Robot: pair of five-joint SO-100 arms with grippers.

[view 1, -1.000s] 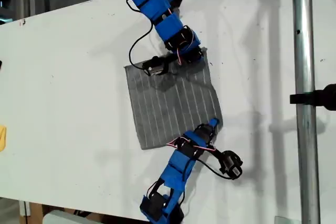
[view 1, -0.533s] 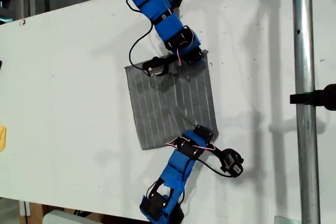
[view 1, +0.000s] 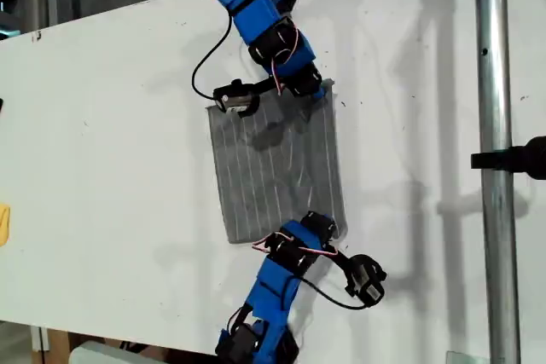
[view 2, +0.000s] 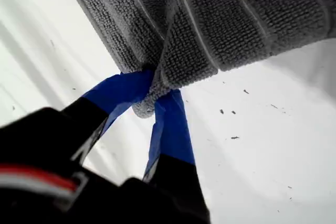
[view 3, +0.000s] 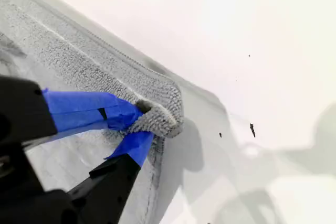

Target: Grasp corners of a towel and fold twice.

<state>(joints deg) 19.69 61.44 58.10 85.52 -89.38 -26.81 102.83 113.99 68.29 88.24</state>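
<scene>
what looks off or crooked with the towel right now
The towel lies slightly skewed on the table, its edge toward the exterior view's right drawn inward. That comes from my first hand and second hand each pinching a corner. No damage or spill.

Probably lab (white table (view 1: 111, 125), pole (view 1: 495, 168)).
</scene>
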